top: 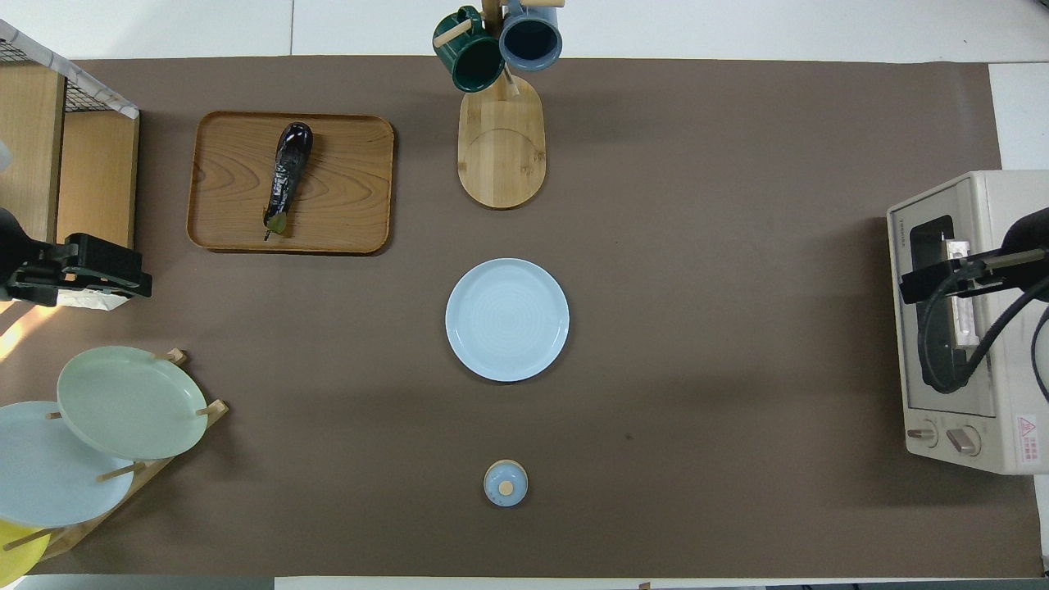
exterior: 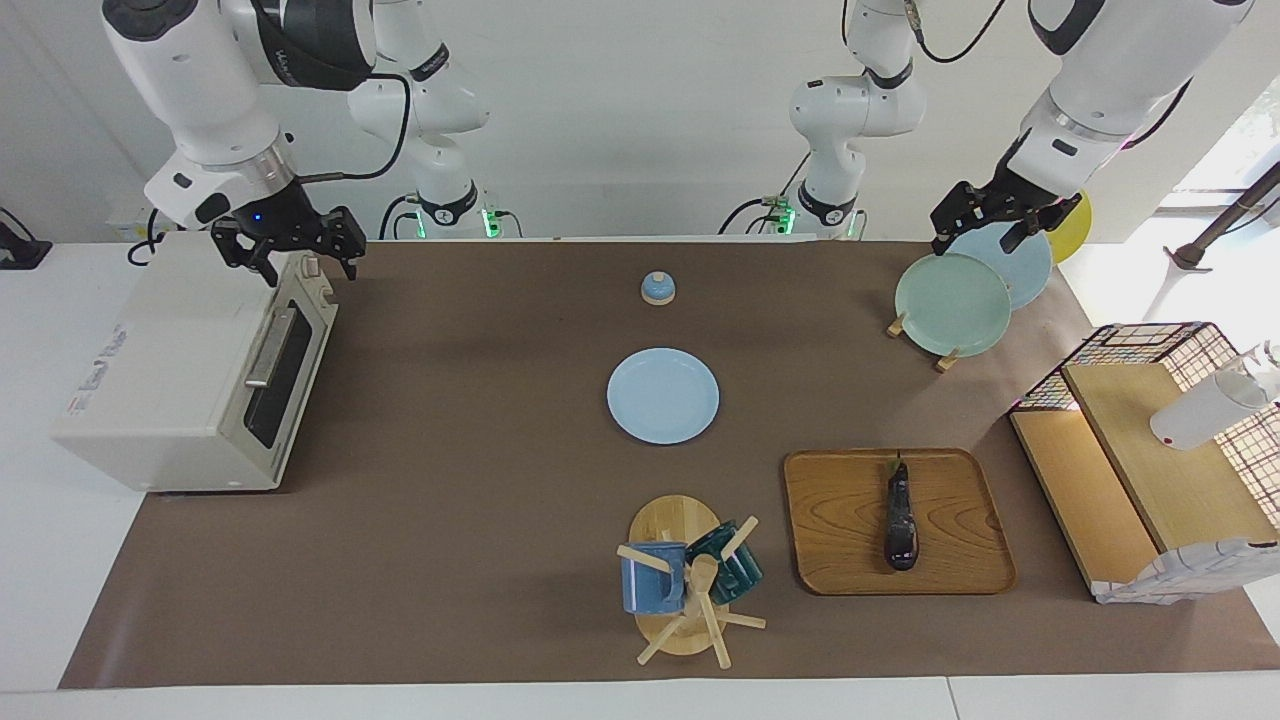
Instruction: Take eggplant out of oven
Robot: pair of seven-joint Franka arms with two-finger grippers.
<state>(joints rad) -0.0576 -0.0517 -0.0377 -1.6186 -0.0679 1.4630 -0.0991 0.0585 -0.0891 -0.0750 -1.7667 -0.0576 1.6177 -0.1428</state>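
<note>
Facing view, left to right. Upper left: right gripper [exterior: 290, 250], fingers spread and empty, hangs over the oven [exterior: 190, 370], whose door appears closed. Centre: blue plate [exterior: 663, 395]. Lower right of centre: eggplant [exterior: 899, 520] lies on a wooden tray [exterior: 850, 540], well apart from the oven, so the task looks done. Upper right: left gripper [exterior: 990, 222], open, hovers above the plate rack [exterior: 950, 305]. Risk: a careless descent could knock a racked plate loose.

Bright, even light; soft shadows; sunlight glare at the basket [exterior: 1150, 380].
</note>
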